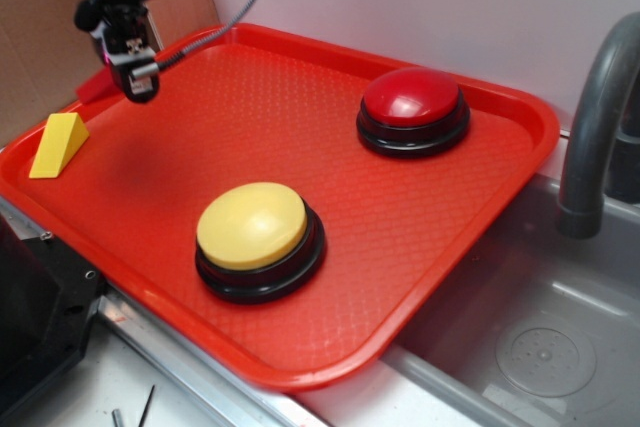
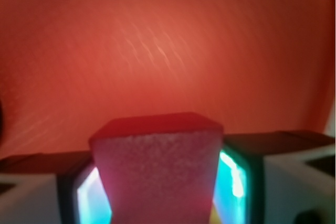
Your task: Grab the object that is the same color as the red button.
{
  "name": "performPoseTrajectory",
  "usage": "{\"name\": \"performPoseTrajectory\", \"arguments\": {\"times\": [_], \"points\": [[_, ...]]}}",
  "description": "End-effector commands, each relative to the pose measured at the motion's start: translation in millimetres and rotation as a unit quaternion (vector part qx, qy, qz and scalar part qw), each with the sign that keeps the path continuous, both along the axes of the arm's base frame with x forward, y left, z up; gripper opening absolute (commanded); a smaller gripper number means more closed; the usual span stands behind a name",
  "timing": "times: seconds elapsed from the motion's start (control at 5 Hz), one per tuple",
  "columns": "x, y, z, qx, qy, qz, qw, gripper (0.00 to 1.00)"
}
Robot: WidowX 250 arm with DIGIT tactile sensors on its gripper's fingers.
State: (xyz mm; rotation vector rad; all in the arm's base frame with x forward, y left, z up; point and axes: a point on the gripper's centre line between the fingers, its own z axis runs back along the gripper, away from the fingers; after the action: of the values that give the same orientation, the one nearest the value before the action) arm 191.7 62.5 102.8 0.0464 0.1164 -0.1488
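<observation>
The red button (image 1: 412,99), a glossy dome on a black base, stands at the back right of the red tray (image 1: 300,77). My gripper (image 1: 128,65) hangs over the tray's back left corner. In the wrist view a small matte red block (image 2: 157,174) fills the gap between my two fingers (image 2: 239,179) and touches both, so the gripper (image 2: 157,182) is shut on it. From the exterior view only a red sliver of the block (image 1: 97,87) shows beside the fingers, above the tray's rim.
A yellow wedge (image 1: 58,144) lies near the tray's left edge. A yellow dome button (image 1: 257,237) stands at the front middle. A grey tap (image 1: 600,127) and a sink (image 1: 540,347) lie to the right. A black fixture (image 1: 35,317) sits front left.
</observation>
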Motion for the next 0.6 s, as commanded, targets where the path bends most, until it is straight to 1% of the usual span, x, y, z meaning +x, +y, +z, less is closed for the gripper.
{"name": "performPoseTrajectory", "arguments": {"times": [0.0, 0.2, 0.4], "points": [[-5, -28, 66, 0.011, -0.031, 0.083, 0.996, 0.00], [-7, -37, 75, 0.022, -0.048, 0.068, 0.996, 0.00], [-9, -35, 78, 0.026, -0.061, 0.068, 0.996, 0.00]]}}
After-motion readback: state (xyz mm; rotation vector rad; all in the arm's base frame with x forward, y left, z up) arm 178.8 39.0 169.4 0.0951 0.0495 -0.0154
